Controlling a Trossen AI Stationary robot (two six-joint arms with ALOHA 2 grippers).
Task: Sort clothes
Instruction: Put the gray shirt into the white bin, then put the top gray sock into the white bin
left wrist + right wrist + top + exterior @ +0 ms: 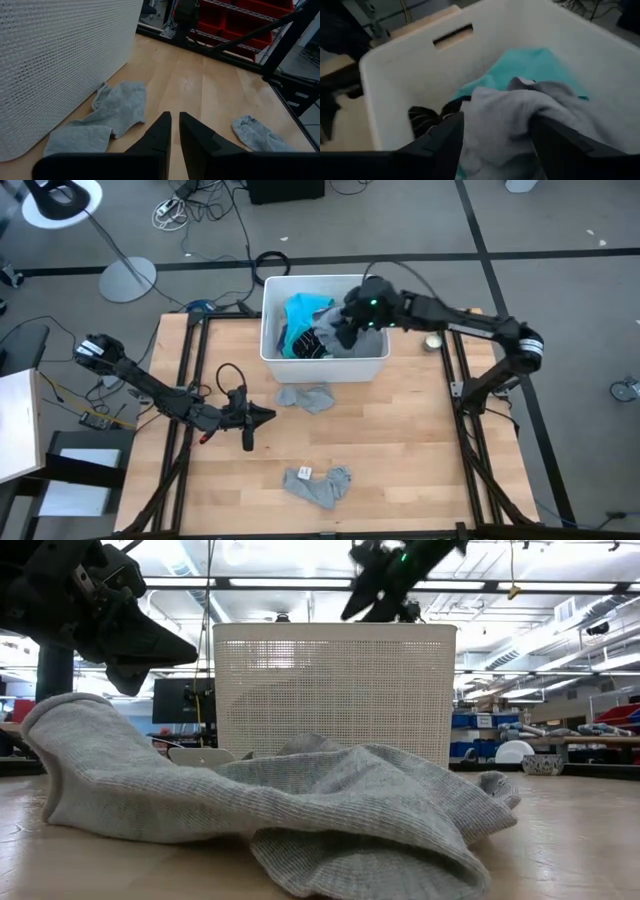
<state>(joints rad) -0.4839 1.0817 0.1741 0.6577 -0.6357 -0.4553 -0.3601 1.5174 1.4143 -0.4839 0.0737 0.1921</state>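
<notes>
The grey shirt [520,120] lies heaped on top of the turquoise garment [530,65] inside the white bin [325,368] at the worktop's far edge, and the right gripper [497,145] hangs low over it with fingers apart, straddling the fabric, having just let it go. A dark striped piece [422,120] sits beside it. 2 grey socks are still out: one [306,396] just before the bin, another [318,483] near the front edge. The left gripper [172,131] waits near the left edge, fingers nearly together, holding nothing.
</notes>
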